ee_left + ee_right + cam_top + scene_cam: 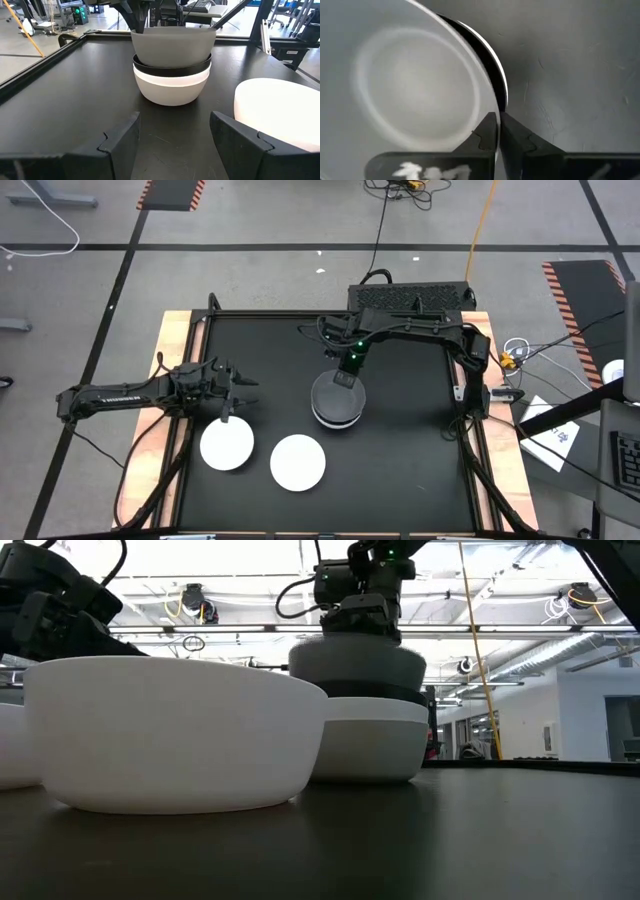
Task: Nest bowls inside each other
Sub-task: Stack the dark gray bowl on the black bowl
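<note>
Nearest white bowl (175, 735) bears no writing; right fingers (498, 131) pinch grey bowl (173, 45); left fingers (235, 137) apart.

Bright overhead ceiling strip lights (560, 640) flare behind my arms in the low view. Matte black counter (400, 460) shows soft sheen, faint shadows. Nearest white round bowl (175, 735) looms slightly soft.

Left arm (110, 393): white lettering is seen, too small to be read.
Other text: none can be read.
</note>
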You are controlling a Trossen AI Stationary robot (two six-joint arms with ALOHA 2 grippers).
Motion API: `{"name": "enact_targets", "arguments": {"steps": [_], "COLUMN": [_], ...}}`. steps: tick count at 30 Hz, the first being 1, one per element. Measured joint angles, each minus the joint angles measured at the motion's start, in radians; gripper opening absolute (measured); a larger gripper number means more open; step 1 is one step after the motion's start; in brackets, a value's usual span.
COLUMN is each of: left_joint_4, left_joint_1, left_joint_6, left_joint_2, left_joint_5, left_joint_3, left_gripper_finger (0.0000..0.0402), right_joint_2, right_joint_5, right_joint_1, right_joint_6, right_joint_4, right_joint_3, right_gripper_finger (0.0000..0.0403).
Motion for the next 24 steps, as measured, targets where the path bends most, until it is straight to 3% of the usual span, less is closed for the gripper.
{"name": "enact_targets", "arguments": {"steps": [24], "left_joint_4": [0.0], "left_joint_1": [0.0], "left_joint_6": [-0.009], "left_joint_2": [0.0], "left_joint_5": [0.005], "left_joint_3": [0.0], "left_gripper_finger": [0.0243], "right_joint_2": [0.087], "right_joint_5": [0.049], "right_joint_1": [0.028], "right_joint_6": [0.038], "right_joint_4": [-0.056], "right_joint_3": [0.001], "right_gripper_finger": [0.0001]}}
